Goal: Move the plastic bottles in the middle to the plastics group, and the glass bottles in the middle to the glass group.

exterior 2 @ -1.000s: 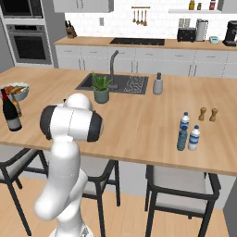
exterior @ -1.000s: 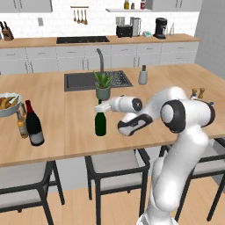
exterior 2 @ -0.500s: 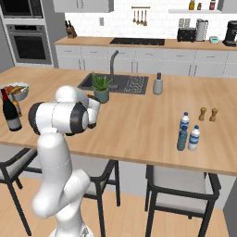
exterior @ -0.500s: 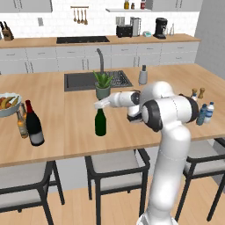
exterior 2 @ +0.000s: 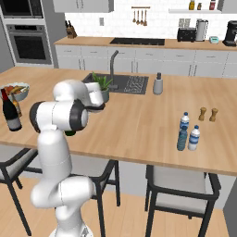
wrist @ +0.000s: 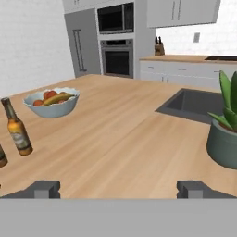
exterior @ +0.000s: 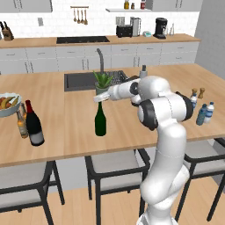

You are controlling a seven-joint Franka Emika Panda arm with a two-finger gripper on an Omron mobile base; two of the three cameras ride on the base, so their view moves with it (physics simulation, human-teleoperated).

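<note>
Just above the green wine bottle [exterior: 100, 121], the gripper [exterior: 99, 98] hangs with fingers spread wide; bare counter [exterior: 127, 118] lies right of the bottle.

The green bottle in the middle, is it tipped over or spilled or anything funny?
No, the green wine bottle stands upright on the counter, with nothing spilled around it. The only odd thing: it stands alone mid-counter, far from the amber bottles and the black wine bottle.

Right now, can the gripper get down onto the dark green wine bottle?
Probably yes: the gripper hangs just above the dark green wine bottle, jaws apart, and nothing lies between. The potted plant stands close behind.
</note>
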